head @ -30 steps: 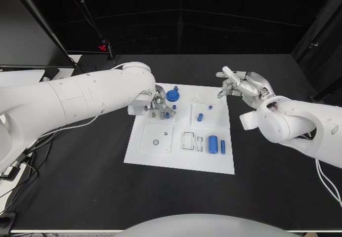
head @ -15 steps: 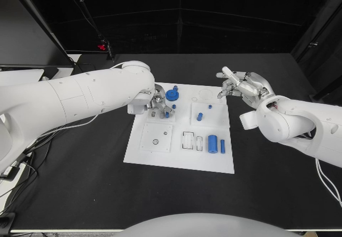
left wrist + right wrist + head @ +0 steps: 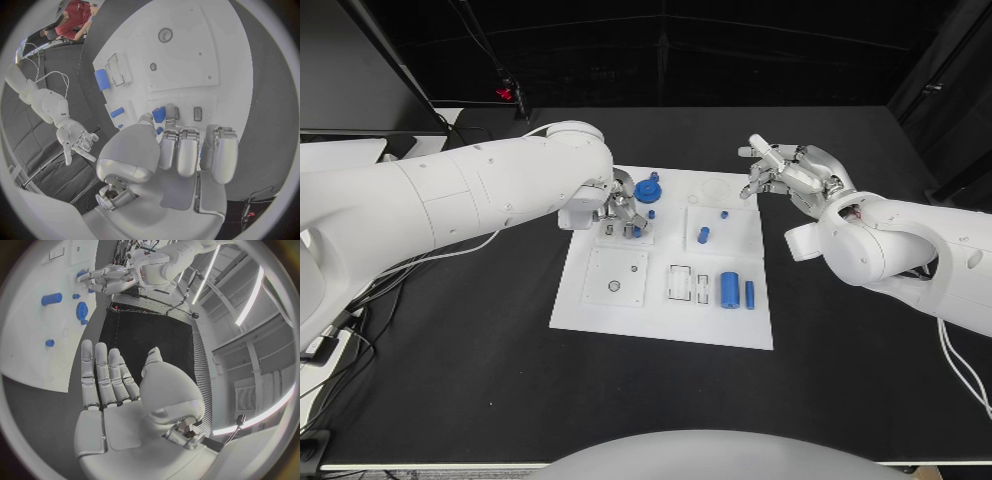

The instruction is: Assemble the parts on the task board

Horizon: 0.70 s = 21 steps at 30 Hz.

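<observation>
Task board (image 3: pixel 661 330) lay white in the middle of our black table (image 3: pixel 473 380) in the head view, with blue parts spread over it: a round blue part (image 3: pixel 648 192) near its far edge, a short cylinder (image 3: pixel 730 290) and a thinner pin (image 3: pixel 750 294) towards its near right. Our left hand (image 3: pixel 623 212) sat over the board's far left area, fingers closed around a small blue part (image 3: pixel 632 231). Our right hand (image 3: pixel 790 172) hovered just off the board's far right corner, fingers spread and holding nothing.

From the left wrist view, our left hand (image 3: pixel 181 150) pinched the small blue part (image 3: pixel 159 115) between thumb and fingers above the board (image 3: pixel 219 60).

From the right wrist view, our right hand (image 3: pixel 125 390) was released, fingers straight, beside the board (image 3: pixel 37 330).
</observation>
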Each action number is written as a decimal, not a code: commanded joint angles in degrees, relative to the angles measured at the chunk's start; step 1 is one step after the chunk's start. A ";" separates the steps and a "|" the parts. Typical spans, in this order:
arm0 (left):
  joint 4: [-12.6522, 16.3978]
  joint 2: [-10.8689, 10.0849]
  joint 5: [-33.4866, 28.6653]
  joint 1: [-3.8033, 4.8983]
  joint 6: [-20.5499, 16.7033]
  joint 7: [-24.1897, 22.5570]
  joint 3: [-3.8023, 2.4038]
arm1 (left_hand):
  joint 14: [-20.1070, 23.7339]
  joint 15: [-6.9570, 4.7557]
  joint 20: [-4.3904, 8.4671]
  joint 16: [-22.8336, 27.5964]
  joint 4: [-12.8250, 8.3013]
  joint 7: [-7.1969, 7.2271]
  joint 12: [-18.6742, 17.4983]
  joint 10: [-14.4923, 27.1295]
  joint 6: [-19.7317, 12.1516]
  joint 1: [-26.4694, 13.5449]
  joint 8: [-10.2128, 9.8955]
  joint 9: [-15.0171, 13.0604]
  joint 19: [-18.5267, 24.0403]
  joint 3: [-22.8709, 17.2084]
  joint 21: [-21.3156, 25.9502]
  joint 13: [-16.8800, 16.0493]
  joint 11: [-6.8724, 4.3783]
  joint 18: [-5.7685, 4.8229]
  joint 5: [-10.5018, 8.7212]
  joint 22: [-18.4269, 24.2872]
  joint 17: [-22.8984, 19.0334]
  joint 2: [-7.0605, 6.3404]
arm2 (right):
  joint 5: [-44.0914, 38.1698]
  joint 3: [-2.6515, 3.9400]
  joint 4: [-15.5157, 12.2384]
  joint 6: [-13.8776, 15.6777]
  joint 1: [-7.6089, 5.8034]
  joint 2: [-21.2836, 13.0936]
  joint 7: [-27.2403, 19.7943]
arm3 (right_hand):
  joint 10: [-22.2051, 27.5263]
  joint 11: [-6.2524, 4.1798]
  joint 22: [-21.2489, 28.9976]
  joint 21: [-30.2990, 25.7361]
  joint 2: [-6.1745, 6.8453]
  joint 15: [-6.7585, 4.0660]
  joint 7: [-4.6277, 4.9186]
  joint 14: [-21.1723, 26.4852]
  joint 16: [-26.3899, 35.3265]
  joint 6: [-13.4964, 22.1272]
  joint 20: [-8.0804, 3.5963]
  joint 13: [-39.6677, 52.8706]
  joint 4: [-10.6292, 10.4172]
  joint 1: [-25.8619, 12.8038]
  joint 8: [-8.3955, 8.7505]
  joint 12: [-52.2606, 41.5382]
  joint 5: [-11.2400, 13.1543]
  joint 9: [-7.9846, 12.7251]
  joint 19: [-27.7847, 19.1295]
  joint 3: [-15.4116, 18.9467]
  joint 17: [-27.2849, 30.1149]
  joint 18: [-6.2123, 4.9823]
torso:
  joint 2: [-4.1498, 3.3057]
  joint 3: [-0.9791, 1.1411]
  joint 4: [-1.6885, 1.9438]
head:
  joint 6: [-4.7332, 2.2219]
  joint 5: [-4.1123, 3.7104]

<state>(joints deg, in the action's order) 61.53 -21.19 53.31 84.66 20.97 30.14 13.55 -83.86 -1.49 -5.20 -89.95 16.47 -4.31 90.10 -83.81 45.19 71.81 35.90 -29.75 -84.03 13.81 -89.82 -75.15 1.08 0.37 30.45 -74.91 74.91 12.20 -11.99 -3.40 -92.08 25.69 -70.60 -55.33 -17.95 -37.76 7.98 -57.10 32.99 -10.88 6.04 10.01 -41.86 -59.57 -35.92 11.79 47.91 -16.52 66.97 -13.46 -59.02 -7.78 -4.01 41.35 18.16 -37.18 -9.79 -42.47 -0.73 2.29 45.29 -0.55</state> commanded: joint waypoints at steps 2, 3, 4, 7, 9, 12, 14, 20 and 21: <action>-0.06 0.10 0.18 0.04 0.71 -0.71 -0.02 | -6.14 -0.68 0.48 -0.05 0.06 0.41 -0.10 -6.19 0.20 5.17 -0.55 -0.41 -5.97 -1.65 -0.18 -14.85 -0.55 -0.37 1.93 -15.09 15.09 1.85 | 0.08 0.02 -0.02 0.28 -0.06 0.09 0.03 | 0.39 0.17 0.08 -0.30 -0.72 -0.14 0.15 0.47 -0.41 0.20 0.40 -0.14 0.02 -0.05 -0.27 -0.29 -0.39 0.01 -0.08 0.07 0.13 -0.49 | 0.02 -0.02 -0.05 | 0.03 0.07; -0.06 0.10 0.18 0.04 0.73 -0.74 -0.02 | -6.14 -0.69 0.50 -0.05 0.08 0.40 -0.10 -6.19 0.23 5.62 -0.66 -0.53 -5.97 -2.05 -0.18 -14.85 -0.56 -0.37 2.23 -15.09 15.09 1.65 | 0.08 0.02 0.00 0.28 -0.06 0.10 0.07 | 0.39 0.17 0.08 -0.30 -0.72 -0.14 0.15 0.47 -0.41 0.20 0.40 -0.14 0.02 -0.05 -0.27 -0.29 -0.39 0.01 -0.08 0.07 0.13 -0.49 | 0.02 -0.01 -0.07 | 0.07 0.05; -0.07 0.10 0.18 0.04 0.75 -0.78 -0.02 | -6.14 -0.70 0.52 -0.05 0.08 0.40 -0.10 -6.19 0.26 5.98 -0.75 -0.64 -5.97 -2.38 -0.18 -14.85 -0.56 -0.37 2.42 -15.09 15.09 1.46 | 0.08 0.02 0.02 0.29 -0.05 0.10 0.11 | 0.39 0.17 0.08 -0.30 -0.72 -0.14 0.15 0.47 -0.41 0.20 0.40 -0.14 0.02 -0.05 -0.27 -0.29 -0.39 0.01 -0.08 0.07 0.13 -0.49 | 0.03 -0.01 -0.08 | 0.10 0.04; -0.08 0.11 0.18 0.04 0.73 -0.88 -0.02 | -6.14 -0.73 0.56 -0.05 0.09 0.40 -0.10 -6.19 0.33 6.82 -0.98 -0.91 -5.97 -3.27 -0.18 -14.85 -0.56 -0.37 2.71 -15.09 15.09 1.07 | 0.08 0.02 0.08 0.31 -0.03 0.05 0.24 | 0.42 0.19 0.11 -0.33 -0.80 -0.12 0.18 0.51 -0.45 0.28 0.42 -0.25 0.01 -0.02 -0.34 -0.31 -0.48 0.02 -0.09 0.05 0.24 -0.49 | 0.02 -0.02 -0.03 | 0.06 -0.03; -0.10 0.10 0.18 0.04 0.69 -1.00 -0.02 | -6.14 -0.75 0.59 -0.05 0.08 0.40 -0.10 -6.19 0.39 7.37 -1.13 -1.10 -5.97 -3.92 -0.18 -14.85 -0.56 -0.37 2.83 -15.09 15.09 0.83 | 0.08 0.01 0.13 0.33 -0.02 0.02 0.34 | 0.44 0.19 0.13 -0.35 -0.85 -0.12 0.19 0.53 -0.46 0.31 0.42 -0.30 -0.01 -0.02 -0.38 -0.32 -0.51 0.02 -0.09 0.05 0.29 -0.49 | 0.03 -0.03 -0.03 | 0.12 -0.10; -0.12 0.06 0.18 0.04 0.55 -1.29 -0.02 | -6.14 -0.79 0.62 -0.05 0.06 0.40 -0.10 -6.19 0.47 8.31 -1.35 -1.40 -5.97 -5.14 -0.18 -14.85 -0.56 -0.37 3.00 -15.09 15.09 0.60 | 0.08 0.01 0.20 0.34 0.00 -0.01 0.44 | 0.44 0.19 0.13 -0.35 -0.85 -0.11 0.19 0.53 -0.46 0.31 0.42 -0.31 -0.01 -0.02 -0.38 -0.32 -0.52 0.02 -0.09 0.05 0.30 -0.49 | 0.02 0.00 -0.02 | 0.15 -0.12; -0.13 0.03 0.18 0.04 0.39 -1.55 -0.02 | -6.14 -0.82 0.66 -0.05 0.03 0.36 -0.10 -6.19 0.57 9.42 -1.59 -1.68 -5.97 -6.70 -0.18 -14.85 -0.56 -0.37 3.09 -15.09 15.09 0.52 | 0.08 0.01 0.24 0.33 0.01 -0.02 0.49 | 0.46 0.20 0.15 -0.37 -0.89 -0.11 0.20 0.55 -0.47 0.34 0.43 -0.36 -0.03 -0.02 -0.42 -0.33 -0.55 0.02 -0.10 0.05 0.34 -0.49 | 0.02 0.00 -0.01 | 0.14 -0.14; -0.03 -0.10 0.18 0.03 -0.18 -2.45 -0.02 | -6.14 -0.80 0.70 -0.05 -0.13 0.14 -0.10 -6.19 0.96 12.97 -2.44 -2.67 -5.97 -12.81 -0.18 -14.85 -0.33 -0.37 3.35 -15.09 15.09 -1.44 | 0.08 -0.01 0.36 0.27 0.08 0.02 0.64 | 0.49 0.21 0.17 -0.40 -0.97 -0.10 0.22 0.59 -0.50 0.39 0.44 -0.44 -0.05 -0.03 -0.48 -0.34 -0.58 0.03 -0.11 0.04 0.43 -0.48 | 0.02 -0.01 -0.03 | 0.23 -0.38; -0.02 -0.12 0.18 0.03 -0.27 -2.53 -0.02 | -6.14 -0.79 0.67 -0.05 -0.12 0.09 -0.10 -6.19 1.00 13.28 -2.56 -2.82 -5.97 -13.72 -0.18 -14.85 -0.28 -0.37 3.34 -15.09 15.09 -1.82 | 0.08 -0.01 0.37 0.26 0.09 0.02 0.66 | 0.49 0.21 0.17 -0.40 -0.97 -0.10 0.22 0.59 -0.50 0.39 0.44 -0.44 -0.05 -0.03 -0.48 -0.34 -0.58 0.03 -0.11 0.04 0.43 -0.48 | 0.02 -0.01 -0.03 | 0.23 -0.38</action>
<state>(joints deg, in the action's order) 61.46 -21.25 53.31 84.66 20.99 28.94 13.55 -83.71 -1.64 -4.79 -89.95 16.45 -4.25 89.98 -83.74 45.88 79.66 33.61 -32.45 -84.02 0.88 -89.82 -75.06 1.01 0.38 33.49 -74.91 74.91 5.97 -11.98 -3.42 -91.66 25.78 -70.46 -55.33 -17.21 -37.56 8.19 -56.98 32.77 -11.34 5.83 10.01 -41.66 -59.79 -35.93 11.79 47.52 -16.52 66.95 -13.75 -59.02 -8.10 -4.01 41.35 18.16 -36.80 -9.79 -42.43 -0.73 2.26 45.50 -0.87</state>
